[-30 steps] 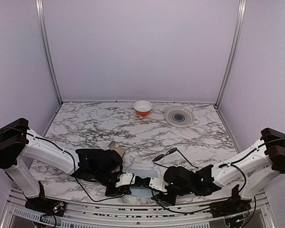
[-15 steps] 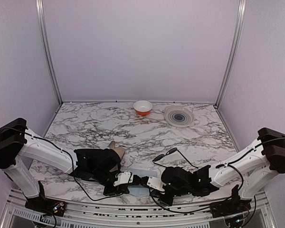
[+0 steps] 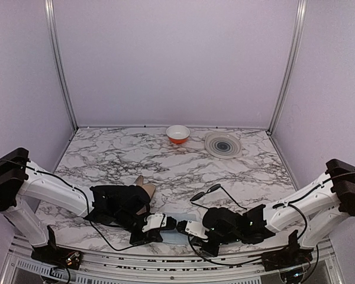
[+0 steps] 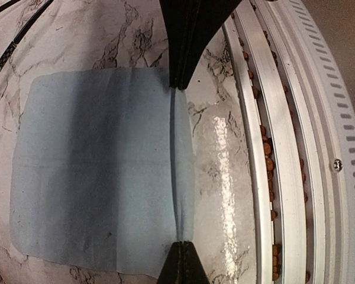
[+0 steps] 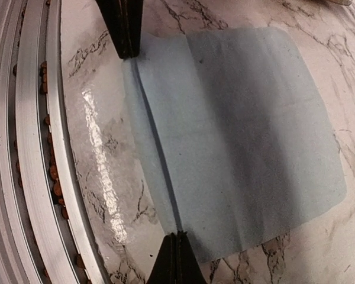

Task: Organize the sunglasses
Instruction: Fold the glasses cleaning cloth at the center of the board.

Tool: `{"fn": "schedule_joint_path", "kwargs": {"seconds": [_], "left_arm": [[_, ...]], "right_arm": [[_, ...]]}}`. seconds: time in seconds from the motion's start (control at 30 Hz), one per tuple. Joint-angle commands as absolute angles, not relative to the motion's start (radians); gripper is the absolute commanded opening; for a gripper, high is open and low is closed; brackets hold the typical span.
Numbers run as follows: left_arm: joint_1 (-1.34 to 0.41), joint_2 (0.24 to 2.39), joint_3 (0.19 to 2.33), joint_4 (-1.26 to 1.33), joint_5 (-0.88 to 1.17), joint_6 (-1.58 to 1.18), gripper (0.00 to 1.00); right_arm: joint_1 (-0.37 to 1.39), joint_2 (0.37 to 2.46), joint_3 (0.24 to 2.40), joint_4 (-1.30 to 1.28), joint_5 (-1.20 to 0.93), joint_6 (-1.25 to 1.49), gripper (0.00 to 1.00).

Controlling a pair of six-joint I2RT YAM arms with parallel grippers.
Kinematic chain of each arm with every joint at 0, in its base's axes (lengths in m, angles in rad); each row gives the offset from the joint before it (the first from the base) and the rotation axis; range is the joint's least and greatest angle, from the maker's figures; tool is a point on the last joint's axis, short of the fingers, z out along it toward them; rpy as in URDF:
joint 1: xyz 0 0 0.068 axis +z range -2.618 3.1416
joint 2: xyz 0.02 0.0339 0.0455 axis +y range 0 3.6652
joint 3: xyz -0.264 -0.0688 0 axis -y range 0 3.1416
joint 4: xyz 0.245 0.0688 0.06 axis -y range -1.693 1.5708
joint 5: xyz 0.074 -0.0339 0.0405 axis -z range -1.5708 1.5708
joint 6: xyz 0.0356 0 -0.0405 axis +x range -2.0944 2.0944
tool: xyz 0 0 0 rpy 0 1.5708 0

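Cloth-handling step at the near edge of the marble worktop

Both arms low; left gripper and right gripper each clamped on a ridge of the blue cleaning cloth; judged next: a coordinated lift or fold; sunglasses lie just behind; orange bowl appears empty; contents of grey plate indiscernible.

Both arms crowd the near edge, sunglasses beside, marble beyond open
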State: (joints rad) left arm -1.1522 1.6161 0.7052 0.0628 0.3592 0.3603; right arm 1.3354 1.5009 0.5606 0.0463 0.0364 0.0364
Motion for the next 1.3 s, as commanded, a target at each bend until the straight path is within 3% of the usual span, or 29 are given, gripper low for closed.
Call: {"fn": "schedule_joint_path", "kwargs": {"seconds": [0.0, 0.6, 1.27], "left_arm": [[-1.155, 1.586, 0.714, 0.041, 0.356, 0.323, 0.00], [-1.141, 1.593, 0.762, 0.045, 0.225, 0.279, 0.00], [-1.106, 1.656, 0.838, -0.002, 0.152, 0.275, 0.00]], "right_arm": [[1.342, 1.471, 0.605, -0.005, 0.070, 0.046, 0.00], [1.341, 1.456, 0.650, -0.034, 0.271, 0.081, 0.00], [1.325, 1.492, 0.680, -0.038, 0.332, 0.065, 0.00]]}}
